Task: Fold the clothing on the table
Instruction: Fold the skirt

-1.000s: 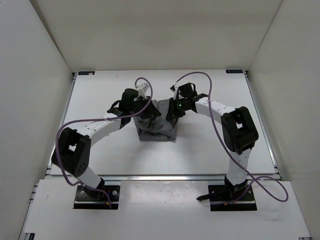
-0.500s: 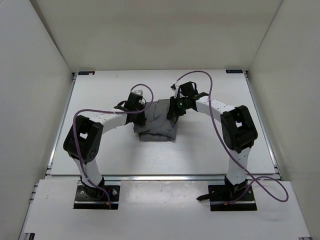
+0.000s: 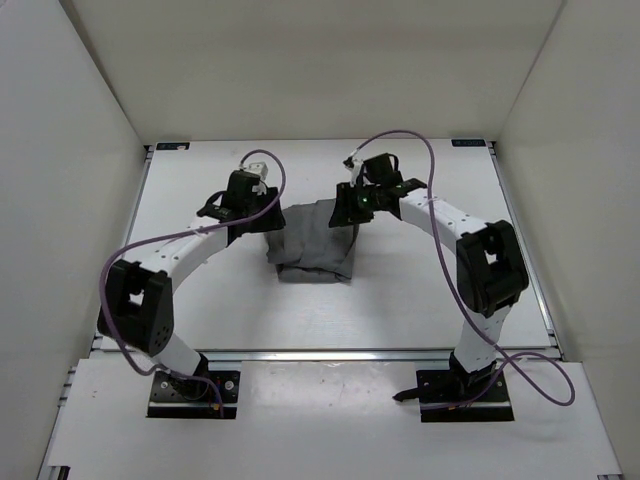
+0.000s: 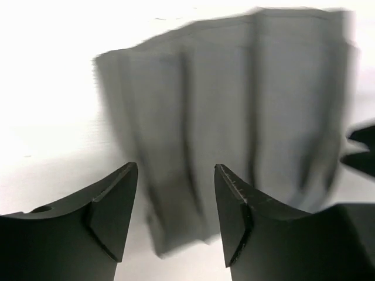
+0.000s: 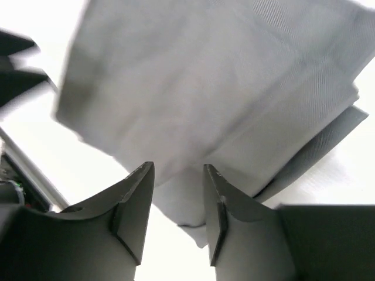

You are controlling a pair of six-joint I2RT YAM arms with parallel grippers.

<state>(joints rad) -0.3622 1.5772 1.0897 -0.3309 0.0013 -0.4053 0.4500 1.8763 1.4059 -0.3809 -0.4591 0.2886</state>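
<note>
Both claws just let go and backed off the skirt [image 3: 314, 243]: left gripper [image 4: 176, 168] gapes wide, right gripper [image 5: 179, 168] narrower, nothing in either. It lies in a compact folded stack midway across the table [image 3: 200, 300], nearer the far edge. I reckon that fold's landed.

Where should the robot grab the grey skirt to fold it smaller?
Likely the two far corners of the skirt, pinched from above, one from the left side and one from the right. It lies flat on the table as a rough rectangle, so only its thin edges can be pinched.
</note>
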